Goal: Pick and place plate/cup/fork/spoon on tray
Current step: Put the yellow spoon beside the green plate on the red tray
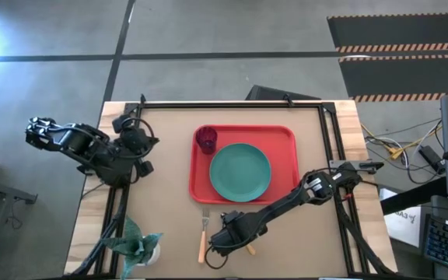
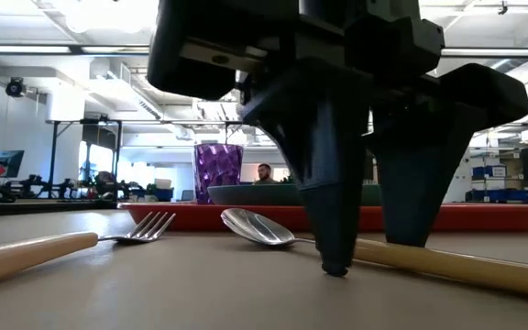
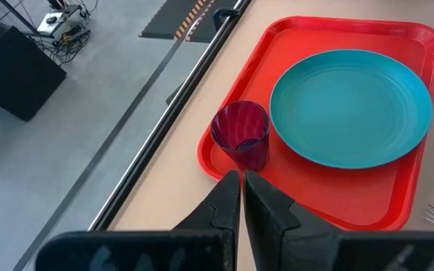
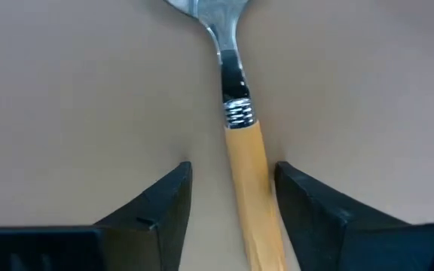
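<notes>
Right gripper (image 4: 228, 199) down at table, fingers half open astride orange handle of silver oval-bowled spoon (image 4: 236, 113), not clamped. Orange-handled fork with silver tines (image 1: 204, 233) just beside, at an angle, apart. Beyond: red rectangular plastic tray (image 1: 286, 140) carrying round teal-green plate (image 1: 240, 173) and purple translucent cup (image 1: 206, 139). Table front edge near behind gripper. Left gripper (image 3: 241, 199) fully closed, empty, well apart past tray.

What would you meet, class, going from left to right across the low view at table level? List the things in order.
fork → cup → spoon → right claw, open, standing over the spoon's handle.
</notes>
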Robot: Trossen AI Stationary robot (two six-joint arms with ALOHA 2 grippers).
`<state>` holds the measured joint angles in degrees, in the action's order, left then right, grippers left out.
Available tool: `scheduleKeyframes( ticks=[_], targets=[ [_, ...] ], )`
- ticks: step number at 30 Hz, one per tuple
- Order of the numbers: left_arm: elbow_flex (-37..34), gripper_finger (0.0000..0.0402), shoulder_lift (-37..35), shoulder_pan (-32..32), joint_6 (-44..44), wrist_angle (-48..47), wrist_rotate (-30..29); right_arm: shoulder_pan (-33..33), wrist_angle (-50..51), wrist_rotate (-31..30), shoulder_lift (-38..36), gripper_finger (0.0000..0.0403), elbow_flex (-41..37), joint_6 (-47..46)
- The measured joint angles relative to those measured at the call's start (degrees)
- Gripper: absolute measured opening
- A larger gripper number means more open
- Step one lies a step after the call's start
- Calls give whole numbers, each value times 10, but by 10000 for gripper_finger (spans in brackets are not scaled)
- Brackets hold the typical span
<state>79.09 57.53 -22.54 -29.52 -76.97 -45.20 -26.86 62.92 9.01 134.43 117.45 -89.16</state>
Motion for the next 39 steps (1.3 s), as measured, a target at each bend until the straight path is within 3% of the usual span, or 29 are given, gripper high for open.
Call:
scheduleKeyframes(
  ticks=[7,16,27,33,39],
  targets=[
    [0,0,5,0,0,0,1,3,1,26,1,33,-2,-8],
    [0,0,5,0,0,0,1,0,0,18,-2,32,6,-53],
    [0,0,5,0,1,0,0,-27,160,-87,0,32,176,-152],
    [0,0,5,0,2,0,0,-42,282,-127,-30,32,171,-219],
    [0,0,5,0,3,0,-1,-28,267,-201,-79,32,121,-214]
  ],
)
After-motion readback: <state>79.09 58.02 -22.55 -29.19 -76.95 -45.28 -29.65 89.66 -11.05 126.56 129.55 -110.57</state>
